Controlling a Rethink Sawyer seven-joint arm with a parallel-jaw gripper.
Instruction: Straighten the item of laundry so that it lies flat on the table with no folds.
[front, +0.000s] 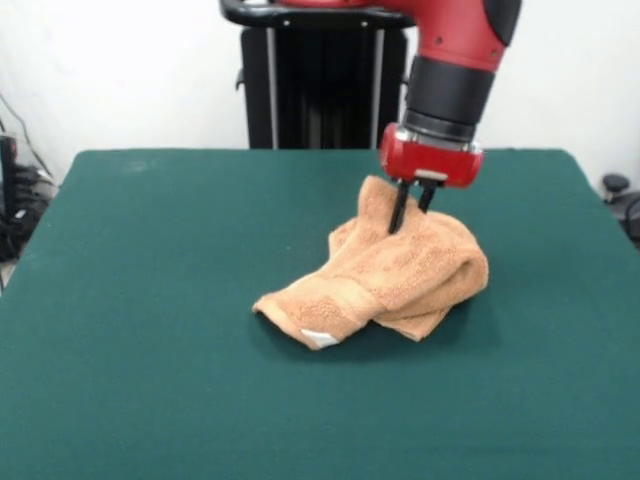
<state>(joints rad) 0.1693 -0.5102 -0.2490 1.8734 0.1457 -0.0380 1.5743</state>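
Note:
The orange-tan terry towel lies bunched and folded on the dark green table, right of centre. Its upper part is drawn up into a peak. A white care tag shows at its near left corner. My gripper comes down from the red and black arm at the top right. Its two black fingers stand close together, pinched on the towel's raised fold at the back.
The robot's black pedestal stands at the table's far side. Cables and dark equipment sit off the table's left edge, and a dark object sits off its right edge.

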